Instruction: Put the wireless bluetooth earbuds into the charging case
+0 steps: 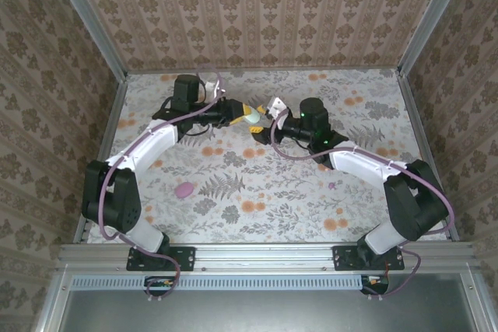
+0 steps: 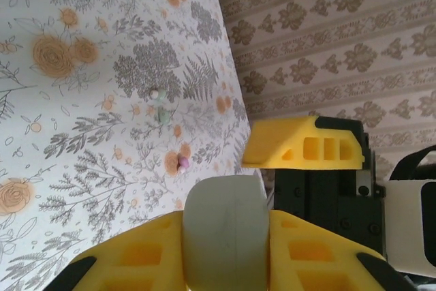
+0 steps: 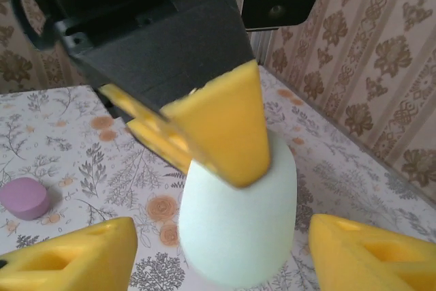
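The pale case (image 2: 225, 230) is cropped at the bottom; distant specks (image 2: 161, 115) are unidentifiable.

Yellow fingers (image 3: 225, 127), pale mint case (image 3: 235, 230), lilac disc (image 1: 184, 189), table (image 1: 272, 192) printed with orange-and-grey florals.

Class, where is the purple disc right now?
Top view: the purple disc lies on the table's left side, just right of the left arm's elbow.

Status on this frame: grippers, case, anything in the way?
Left gripper shut on pale case. Right gripper open, straddling it. Purple disc on table, well clear.
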Motion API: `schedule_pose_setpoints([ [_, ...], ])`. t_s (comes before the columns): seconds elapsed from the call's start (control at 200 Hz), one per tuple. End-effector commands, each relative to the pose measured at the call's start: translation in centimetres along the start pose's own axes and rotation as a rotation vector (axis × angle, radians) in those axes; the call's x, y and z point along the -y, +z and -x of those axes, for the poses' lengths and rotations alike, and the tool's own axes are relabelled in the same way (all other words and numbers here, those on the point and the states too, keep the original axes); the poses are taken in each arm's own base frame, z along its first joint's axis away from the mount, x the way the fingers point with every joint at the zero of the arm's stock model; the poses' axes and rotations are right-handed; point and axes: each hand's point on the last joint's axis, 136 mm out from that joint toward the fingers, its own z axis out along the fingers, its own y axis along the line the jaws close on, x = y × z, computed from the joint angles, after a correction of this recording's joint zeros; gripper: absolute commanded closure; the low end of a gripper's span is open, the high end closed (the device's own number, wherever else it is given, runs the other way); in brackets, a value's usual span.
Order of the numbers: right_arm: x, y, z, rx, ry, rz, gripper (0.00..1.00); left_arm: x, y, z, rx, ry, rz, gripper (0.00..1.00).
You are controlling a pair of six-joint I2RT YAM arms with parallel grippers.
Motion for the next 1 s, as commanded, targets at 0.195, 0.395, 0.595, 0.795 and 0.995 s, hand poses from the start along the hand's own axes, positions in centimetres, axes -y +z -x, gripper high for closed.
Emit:
schedule_pose_setpoints([
  [0.195, 1.5, -2.4, 1.6, 0.142, 0.032, 0.010, 0.32, 2.6, -1.2, 2.2, 0.148, -0.108, -0.106, 0.79],
  [0.395, 1.0, -1.3, 3.1, 0.175, 0.018, 0.104, 0.32, 3.6, -1.9, 2.5, 0.182, -0.109, -0.123, 0.79],
  [0.595, 1.8, 0.0, 4.4, 0.212, 0.006, 0.113, 0.35, 4.7, -2.1, 2.3, 0.180, -0.096, -0.143, 0.78],
  [0.795, 2.1, 1.0, 5.2, 0.237, -0.010, 0.139, 0.37, 4.9, -2.2, 2.1, 0.182, -0.091, -0.145, 0.78],
  [0.995, 1.8, 1.7, 5.7, 0.253, -0.017, 0.169, 0.40, 5.3, -2.3, 2.1, 0.177, -0.080, -0.149, 0.78],
])
